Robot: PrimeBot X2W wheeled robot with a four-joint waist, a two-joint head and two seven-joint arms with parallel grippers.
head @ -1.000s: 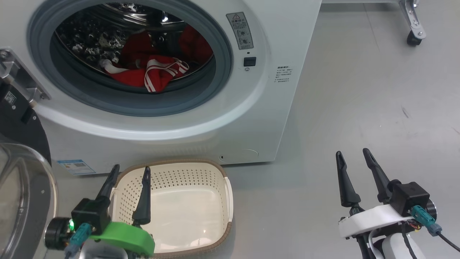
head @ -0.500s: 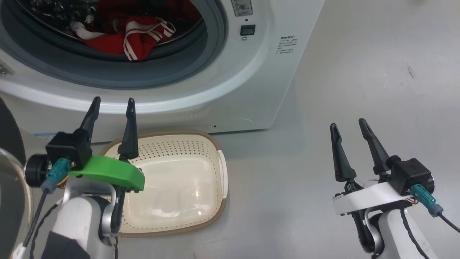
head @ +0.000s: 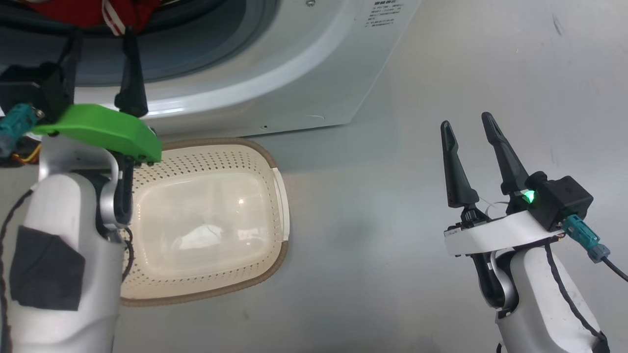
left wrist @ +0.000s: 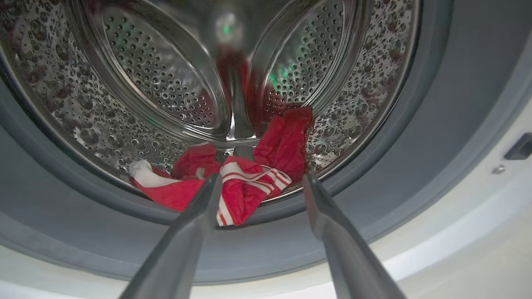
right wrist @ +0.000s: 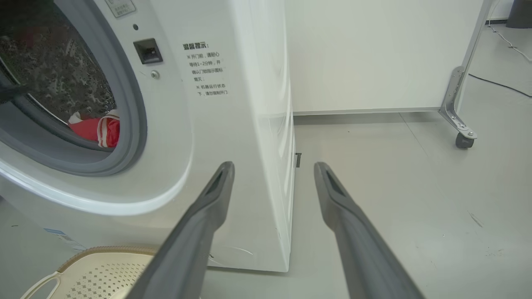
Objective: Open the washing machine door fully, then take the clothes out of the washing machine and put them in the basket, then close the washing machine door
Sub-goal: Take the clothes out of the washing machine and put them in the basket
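Note:
The white washing machine [head: 314,59] stands with its grey-ringed drum mouth [left wrist: 436,124] uncovered; the door is out of view. The red clothes [left wrist: 286,137] with white stripes lie at the drum's front lip, also visible as the clothes [right wrist: 89,128] and the clothes [head: 73,12]. My left gripper [head: 102,37] is open at the lower edge of the mouth, and the left gripper [left wrist: 262,180] points at the fabric without touching it. The cream basket [head: 265,157] sits empty on the floor before the machine. My right gripper [head: 466,121] hangs open and empty over bare floor to the right.
Grey floor [head: 392,220] stretches right of the machine. A white panel on a metal frame with a caster [right wrist: 463,141] stands behind, and the basket corner [right wrist: 95,270] lies low beside the machine's front.
The head camera has tipped downward. My left gripper has moved from over the basket to the drum mouth, still open. The right gripper has shifted slightly.

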